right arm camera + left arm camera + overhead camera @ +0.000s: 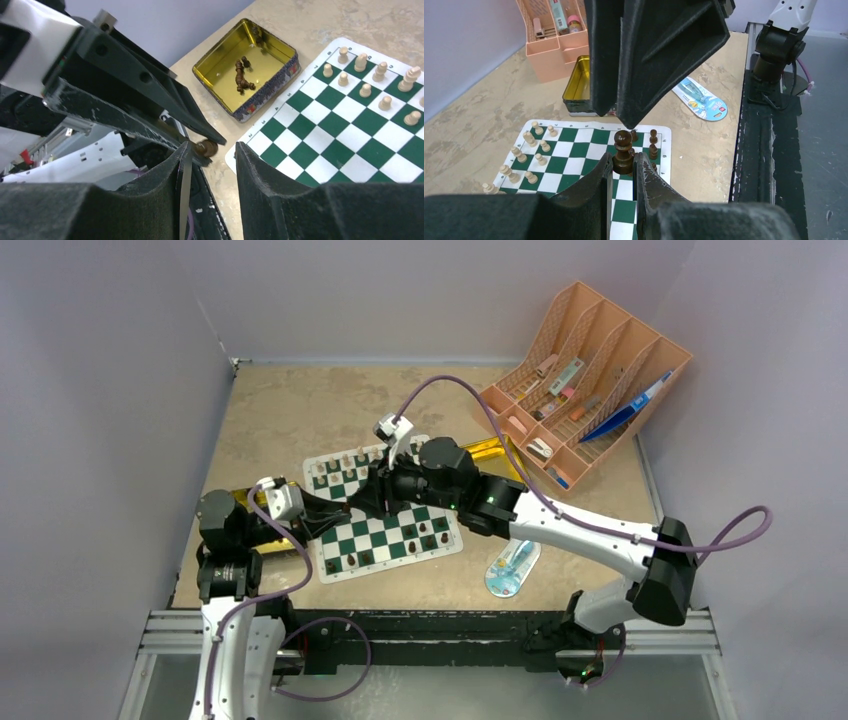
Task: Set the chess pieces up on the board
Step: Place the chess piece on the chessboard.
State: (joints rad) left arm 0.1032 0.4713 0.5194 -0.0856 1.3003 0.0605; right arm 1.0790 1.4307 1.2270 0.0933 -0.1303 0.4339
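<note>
While your left fingers clamp a dark brown piece sideways over the board, your right fingers hang parted beside it, likely for a handover.

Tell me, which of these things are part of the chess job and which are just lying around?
Part of the job: board, light pieces on it, dark piece in the left gripper, gold tin holding more dark pieces.
Just lying about: orange rack, blue packet.
</note>
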